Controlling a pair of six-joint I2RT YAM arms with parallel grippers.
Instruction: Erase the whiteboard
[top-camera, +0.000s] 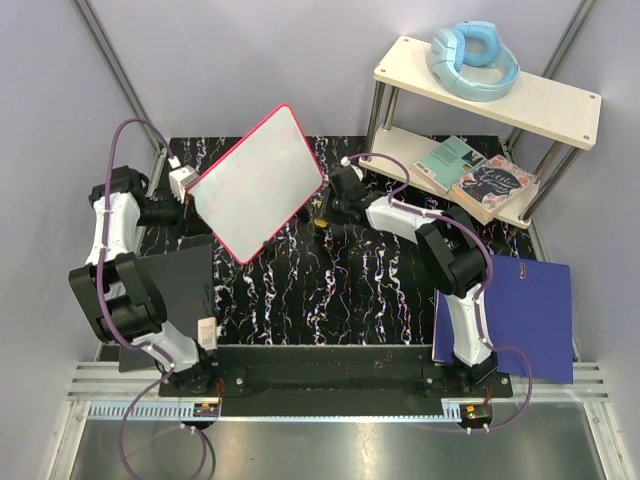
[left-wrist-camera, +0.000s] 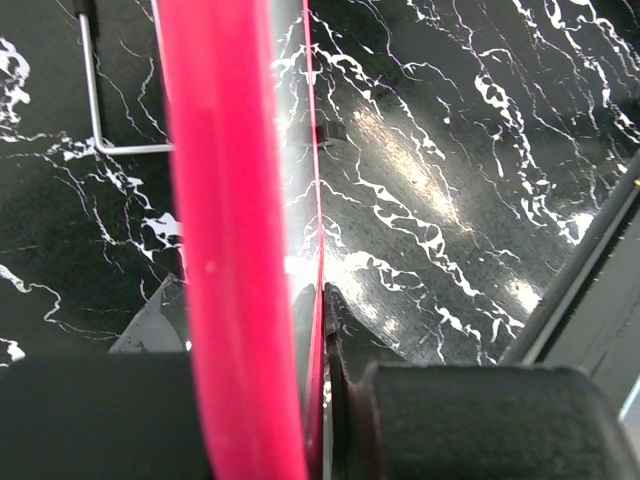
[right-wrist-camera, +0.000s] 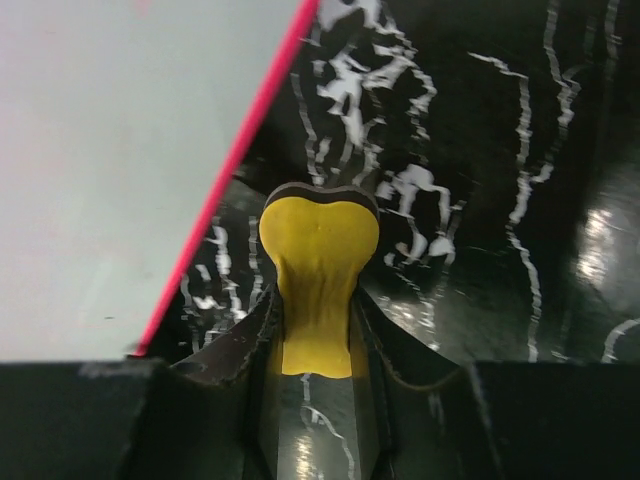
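The whiteboard (top-camera: 258, 180), clamped at its edge by the left gripper (top-camera: 190, 193), is held tilted over the table's (top-camera: 350, 290) far-left corner, and the eraser (right-wrist-camera: 318, 280), pinched in the right gripper (right-wrist-camera: 318, 335) just beside its rim, is judged due to be pressed flat onto its face.

Well right of my right fingers (right-wrist-camera: 240, 345), farther out, I see a shelf (top-camera: 560, 105): blue headphones (top-camera: 475, 58) on top, a teal book (top-camera: 450, 163) and a dark flowered book (top-camera: 497, 185) below. Nearer me on that side lies a blue folder (top-camera: 525, 310). Nearer than my left fingers (left-wrist-camera: 342, 335) lies a black panel (top-camera: 185, 290). A marbled mat (top-camera: 350, 290) lies beneath both.
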